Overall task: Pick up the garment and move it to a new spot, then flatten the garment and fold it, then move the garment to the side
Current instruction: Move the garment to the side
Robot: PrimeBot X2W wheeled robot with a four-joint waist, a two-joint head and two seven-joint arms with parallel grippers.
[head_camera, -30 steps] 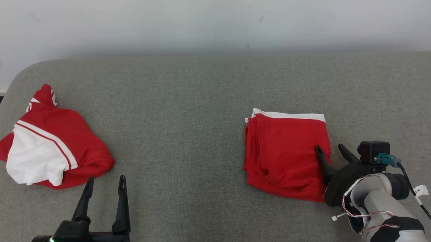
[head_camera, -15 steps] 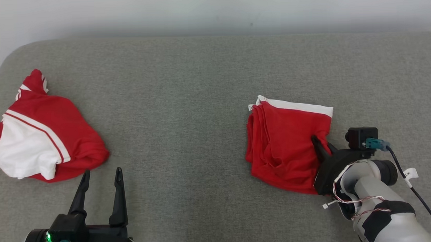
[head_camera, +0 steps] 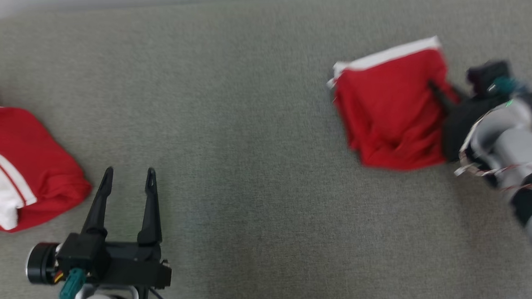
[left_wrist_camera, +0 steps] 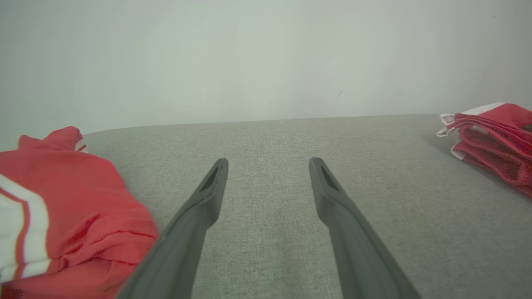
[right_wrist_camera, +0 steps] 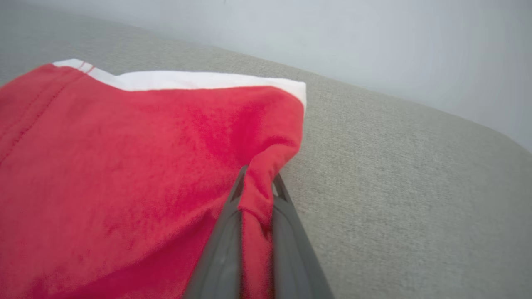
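Folded red garment (head_camera: 388, 112) sits at the right of the wide grey surface (head_camera: 247, 123), with a crumpled red-and-white garment (head_camera: 19, 164) at the left edge, the right gripper (right_wrist_camera: 258, 176) clamped on the folded one's right edge, and the left gripper (head_camera: 129, 171) spread wide, holding nothing

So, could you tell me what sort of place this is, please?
Probably a bare test room for garment folding: a grey cloth-covered surface against a plain pale wall, with a folded red garment and a crumpled red-and-white garment.

On the padded surface (head_camera: 248, 146), folded garment (head_camera: 390, 112) lies right, crumpled garment (head_camera: 29, 178) left.
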